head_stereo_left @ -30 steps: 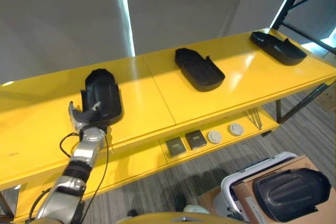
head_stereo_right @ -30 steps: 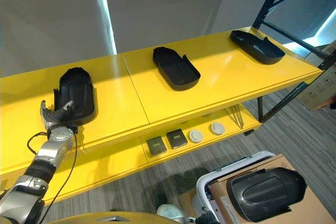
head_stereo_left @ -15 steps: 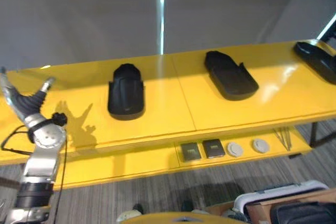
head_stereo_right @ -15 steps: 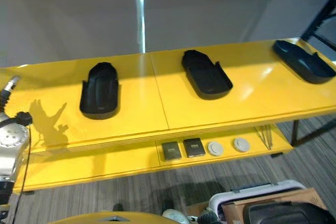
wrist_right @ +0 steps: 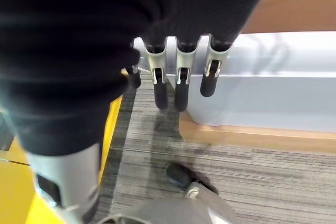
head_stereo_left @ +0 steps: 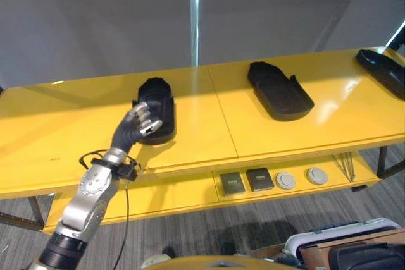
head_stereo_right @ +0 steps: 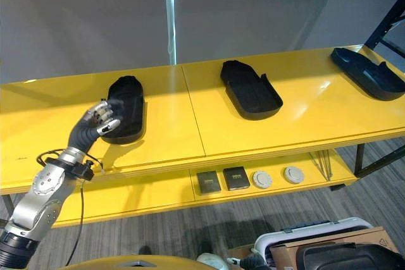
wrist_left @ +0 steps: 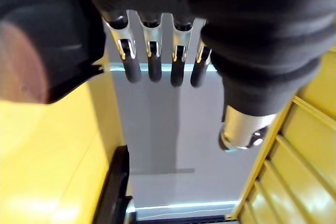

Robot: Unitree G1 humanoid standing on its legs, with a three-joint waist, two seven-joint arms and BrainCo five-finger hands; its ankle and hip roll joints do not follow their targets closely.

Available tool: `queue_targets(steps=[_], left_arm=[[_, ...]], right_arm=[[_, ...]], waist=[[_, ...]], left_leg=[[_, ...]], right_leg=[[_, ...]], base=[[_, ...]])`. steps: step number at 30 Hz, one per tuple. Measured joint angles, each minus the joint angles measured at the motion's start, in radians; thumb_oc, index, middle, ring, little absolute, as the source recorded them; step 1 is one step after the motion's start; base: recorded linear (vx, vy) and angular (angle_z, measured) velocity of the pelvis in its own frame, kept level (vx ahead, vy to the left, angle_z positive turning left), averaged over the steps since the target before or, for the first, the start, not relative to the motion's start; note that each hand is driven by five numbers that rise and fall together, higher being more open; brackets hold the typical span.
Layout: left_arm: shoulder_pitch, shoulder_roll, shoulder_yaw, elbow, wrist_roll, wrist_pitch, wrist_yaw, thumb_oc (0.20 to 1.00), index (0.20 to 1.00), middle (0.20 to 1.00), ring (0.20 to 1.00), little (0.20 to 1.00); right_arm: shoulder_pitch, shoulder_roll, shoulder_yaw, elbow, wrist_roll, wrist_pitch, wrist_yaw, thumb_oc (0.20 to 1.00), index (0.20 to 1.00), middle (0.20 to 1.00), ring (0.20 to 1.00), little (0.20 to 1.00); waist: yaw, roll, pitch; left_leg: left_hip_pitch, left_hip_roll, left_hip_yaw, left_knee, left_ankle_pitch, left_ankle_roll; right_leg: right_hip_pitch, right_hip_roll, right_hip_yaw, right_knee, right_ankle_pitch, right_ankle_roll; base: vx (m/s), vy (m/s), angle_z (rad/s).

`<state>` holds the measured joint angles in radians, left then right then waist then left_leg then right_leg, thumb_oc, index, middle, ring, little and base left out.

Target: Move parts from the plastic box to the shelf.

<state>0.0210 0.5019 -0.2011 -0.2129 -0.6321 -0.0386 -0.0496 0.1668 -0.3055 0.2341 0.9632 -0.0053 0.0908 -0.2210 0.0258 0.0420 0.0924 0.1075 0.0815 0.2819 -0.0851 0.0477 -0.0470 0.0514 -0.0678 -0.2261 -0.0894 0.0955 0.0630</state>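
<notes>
Three black moulded parts lie on the yellow shelf [head_stereo_left: 202, 134]: a left part [head_stereo_left: 157, 104], a middle part [head_stereo_left: 280, 90] and a right part [head_stereo_left: 381, 69] at the view's edge. My left hand [head_stereo_left: 140, 121] is raised at the near end of the left part, open, its fingers [wrist_left: 152, 64] relaxed and holding nothing. Whether it touches the part I cannot tell. The white plastic box [head_stereo_left: 332, 236] stands on the floor at the lower right, with another black part [head_stereo_left: 373, 259] in it. My right hand [wrist_right: 168, 85] hangs open beside the box wall [wrist_right: 252, 95].
On the lower shelf board lie two dark square pieces [head_stereo_left: 245, 181] and two white discs [head_stereo_left: 301, 177]. A grey wall rises right behind the shelf. A dark rack post [head_stereo_right: 393, 20] stands at the far right. Brown cardboard [wrist_right: 294, 9] lies against the box.
The camera has panned left. Half a second ago my left hand was out to the left of the left part; it is back at that part's near end now.
</notes>
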Motion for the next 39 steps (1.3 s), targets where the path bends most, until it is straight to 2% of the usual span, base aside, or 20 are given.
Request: queue_targets(steps=[5, 6, 11, 18, 24, 33, 39], left_arm=[[0.045, -0.001, 0.008, 0.021, -0.096, 0.000, -0.057, 0.200, 0.200, 0.200, 0.200, 0.200], [0.069, -0.003, 0.038, 0.021, -0.114, 0.000, -0.073, 0.200, 0.200, 0.200, 0.200, 0.200], [0.074, -0.004, 0.070, 0.019, -0.132, 0.004, -0.091, 0.200, 0.200, 0.200, 0.200, 0.200], [0.080, -0.014, 0.055, 0.039, -0.150, 0.062, -0.130, 0.200, 0.200, 0.200, 0.200, 0.200], [0.063, -0.035, -0.044, 0.182, -0.146, 0.078, -0.083, 0.200, 0.200, 0.200, 0.200, 0.200], [0.013, -0.071, -0.059, 0.285, -0.098, 0.072, 0.024, 0.200, 0.200, 0.200, 0.200, 0.200], [-0.028, -0.081, -0.058, 0.350, -0.037, 0.029, 0.071, 0.200, 0.200, 0.200, 0.200, 0.200]], right_arm=[[0.009, 0.000, 0.000, 0.001, 0.001, -0.011, 0.000, 1.000, 1.000, 1.000, 1.000, 1.000], [0.013, 0.000, -0.001, 0.005, 0.001, -0.023, 0.000, 1.000, 1.000, 1.000, 1.000, 1.000], [0.030, 0.000, -0.002, 0.006, 0.001, -0.030, -0.001, 1.000, 1.000, 1.000, 1.000, 1.000], [0.034, -0.001, -0.001, 0.005, 0.001, -0.032, -0.003, 1.000, 1.000, 1.000, 1.000, 1.000], [0.031, -0.003, 0.002, 0.004, 0.000, -0.039, -0.001, 1.000, 1.000, 1.000, 1.000, 1.000], [0.030, -0.008, 0.030, 0.001, 0.000, -0.026, 0.000, 1.000, 1.000, 1.000, 1.000, 1.000], [0.030, -0.011, 0.035, -0.004, -0.001, -0.021, 0.002, 1.000, 1.000, 1.000, 1.000, 1.000]], waist=[[0.004, 0.000, 0.000], [0.005, 0.002, -0.001], [0.017, 0.008, -0.005], [0.011, 0.011, -0.007], [-0.017, 0.013, -0.009], [-0.038, 0.010, -0.007], [-0.049, 0.010, -0.007]], left_leg=[[-0.001, 0.000, 0.003, 0.000, 0.000, 0.000], [0.001, 0.000, 0.002, 0.000, 0.000, 0.000], [-0.001, 0.000, -0.002, 0.000, -0.003, 0.005], [-0.003, 0.000, -0.004, 0.000, -0.006, 0.000], [-0.005, 0.000, 0.006, 0.000, -0.003, 0.005], [-0.002, 0.000, 0.021, 0.000, -0.006, 0.008], [-0.001, 0.000, 0.024, 0.000, -0.006, 0.008]], right_leg=[[-0.001, 0.000, 0.002, 0.000, 0.000, 0.000], [0.001, 0.000, 0.001, 0.000, 0.000, 0.000], [0.002, -0.001, -0.001, 0.000, 0.000, 0.000], [-0.001, -0.001, -0.001, 0.000, 0.000, 0.000], [-0.007, -0.001, 0.005, 0.000, 0.001, 0.001], [-0.012, 0.000, 0.020, 0.000, 0.003, 0.001], [-0.013, 0.001, 0.023, 0.000, 0.003, 0.000]], base=[[0.00, 0.003, -0.01], [0.01, 0.014, 0.03], [0.00, 0.004, 0.01], [0.01, 0.001, 0.00], [0.03, -0.016, -0.04], [0.01, -0.011, -0.05], [0.00, 0.000, 0.00]])
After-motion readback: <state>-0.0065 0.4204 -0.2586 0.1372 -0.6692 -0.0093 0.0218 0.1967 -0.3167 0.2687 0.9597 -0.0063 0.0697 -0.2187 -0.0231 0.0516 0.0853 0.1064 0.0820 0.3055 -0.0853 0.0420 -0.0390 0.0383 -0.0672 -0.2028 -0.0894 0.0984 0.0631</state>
